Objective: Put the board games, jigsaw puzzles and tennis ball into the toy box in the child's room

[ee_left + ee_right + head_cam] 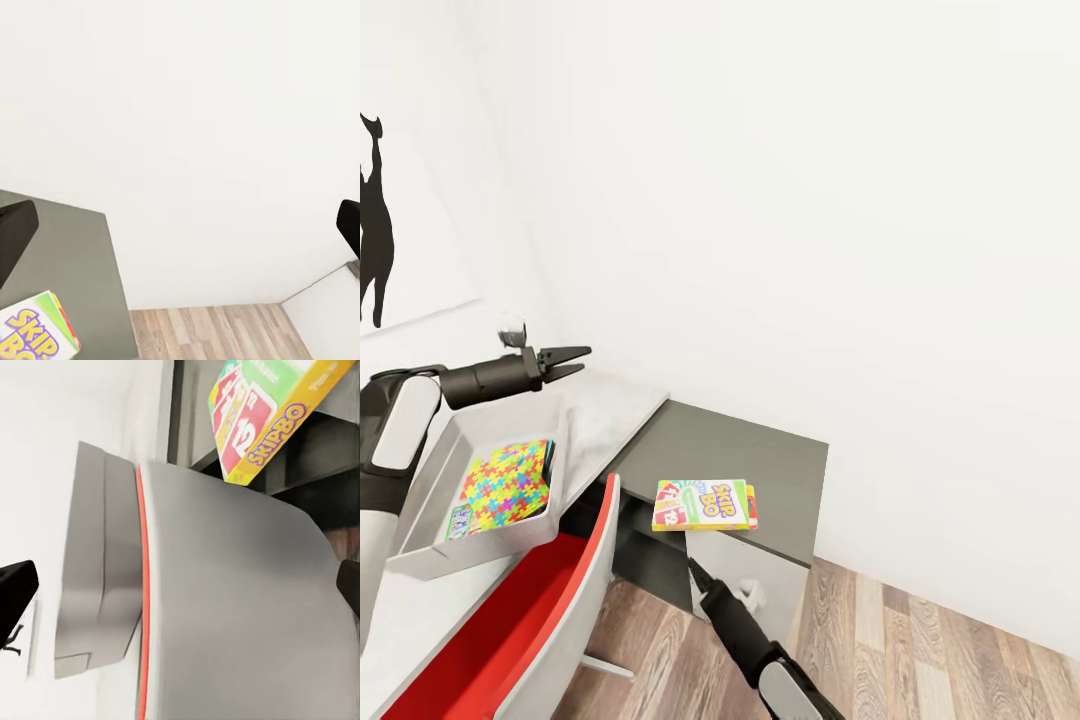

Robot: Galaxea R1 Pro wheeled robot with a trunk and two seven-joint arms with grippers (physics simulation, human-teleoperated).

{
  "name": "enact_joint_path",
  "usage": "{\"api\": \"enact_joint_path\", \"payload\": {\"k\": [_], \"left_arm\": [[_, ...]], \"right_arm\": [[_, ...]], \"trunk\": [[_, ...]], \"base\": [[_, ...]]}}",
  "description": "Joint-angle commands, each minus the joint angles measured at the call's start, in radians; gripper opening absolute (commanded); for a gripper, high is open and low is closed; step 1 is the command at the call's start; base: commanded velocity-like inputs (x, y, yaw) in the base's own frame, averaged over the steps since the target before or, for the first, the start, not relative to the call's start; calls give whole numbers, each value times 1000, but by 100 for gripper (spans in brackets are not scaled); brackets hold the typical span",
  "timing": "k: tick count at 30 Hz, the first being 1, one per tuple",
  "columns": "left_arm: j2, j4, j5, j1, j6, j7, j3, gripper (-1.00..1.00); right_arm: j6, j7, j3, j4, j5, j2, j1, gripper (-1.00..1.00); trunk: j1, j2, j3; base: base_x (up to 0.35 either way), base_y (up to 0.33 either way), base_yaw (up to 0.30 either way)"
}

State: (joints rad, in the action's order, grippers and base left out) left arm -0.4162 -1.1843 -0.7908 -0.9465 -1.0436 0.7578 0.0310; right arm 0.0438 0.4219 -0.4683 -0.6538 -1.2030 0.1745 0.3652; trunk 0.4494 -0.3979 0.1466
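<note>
We're reaching right claw (692, 566) (spread, empty) up toward board game (705, 505) overhanging table (760, 455) edge just above; not yet pinching overhang.

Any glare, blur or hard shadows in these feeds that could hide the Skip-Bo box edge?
Head view: flat, even light, sharp; Skip-Bo box overhangs the dark cabinet top, casting only faint shadow. Right wrist view: box readable, chair back close and soft-looking. Left wrist view: white wall washed out, no glare; box corner cropped.
</note>
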Motion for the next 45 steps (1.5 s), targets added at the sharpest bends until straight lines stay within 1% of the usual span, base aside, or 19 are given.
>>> {"api": "enact_joint_path", "payload": {"k": [1, 5, 8, 18, 25, 28, 35, 45], "left_arm": [[0, 0, 4, 0, -4, 5, 1, 100], [0, 0, 4, 2, -4, 5, 1, 100], [0, 2, 3, 4, -4, 5, 1, 100], [4, 3, 4, 29, -4, 6, 1, 100], [6, 3, 4, 36, -4, 6, 0, 100], [5, 3, 3, 54, -4, 6, 3, 100], [2, 3, 4, 67, -4, 6, 7, 100], [0, 3, 5, 75, -4, 6, 6, 100]], "right_arm": [[6, 3, 1, 2, -8, 0, 1, 100], [12, 2, 23, 2, -8, 0, 1, 100], [15, 1, 32, 4, -8, 0, 1, 100], [18, -3, 39, 9, -8, 0, 1, 100], [20, -3, 63, 9, -8, 0, 1, 100], [21, -3, 72, 10, -7, 0, 1, 100], [23, -4, 74, 10, -6, 0, 1, 100], [74, -8, 67, 10, -1, 0, 1, 100]], "trunk": [[1, -2, 2], [1, -2, 2], [1, -2, 2], [1, -2, 2], [1, -2, 2], [1, -2, 2], [1, -2, 2], [1, -2, 2]], "base": [[0, 0, 0], [0, 0, 0], [0, 0, 0], [0, 0, 0], [0, 0, 0], [0, 0, 0], [0, 0, 0], [0, 0, 0]]}}
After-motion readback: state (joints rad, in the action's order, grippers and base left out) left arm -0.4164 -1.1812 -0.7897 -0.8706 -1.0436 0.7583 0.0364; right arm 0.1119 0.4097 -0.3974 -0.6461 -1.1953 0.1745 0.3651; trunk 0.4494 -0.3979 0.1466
